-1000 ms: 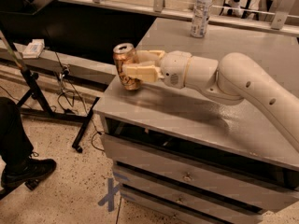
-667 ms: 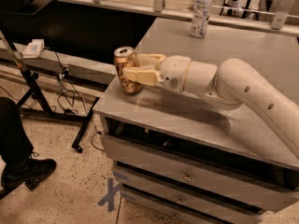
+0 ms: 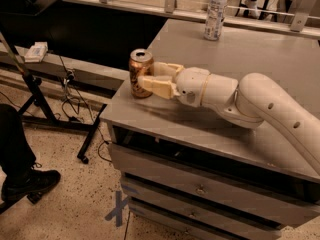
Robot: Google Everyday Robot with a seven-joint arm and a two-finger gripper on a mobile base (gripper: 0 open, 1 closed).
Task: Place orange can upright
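Observation:
The orange can [image 3: 140, 73] stands upright on the front left corner of the grey table [image 3: 235, 49], its silver top facing up. My gripper [image 3: 150, 76] reaches in from the right at can height. Its cream fingers [image 3: 159, 87] sit on either side of the can, one in front and one behind, opening and no longer gripping it. The white arm [image 3: 260, 101] stretches across the table to the right edge of the view.
A clear plastic bottle [image 3: 216, 11] stands at the table's far edge. The table has drawers [image 3: 200, 189] below its front. To the left are a dark bench with a white box [image 3: 36, 51], cables, and a person's leg and shoe [image 3: 25, 179] on the floor.
The arm has shifted a little, and the can stays between the fingers at the table's left corner. My gripper has opened wide.

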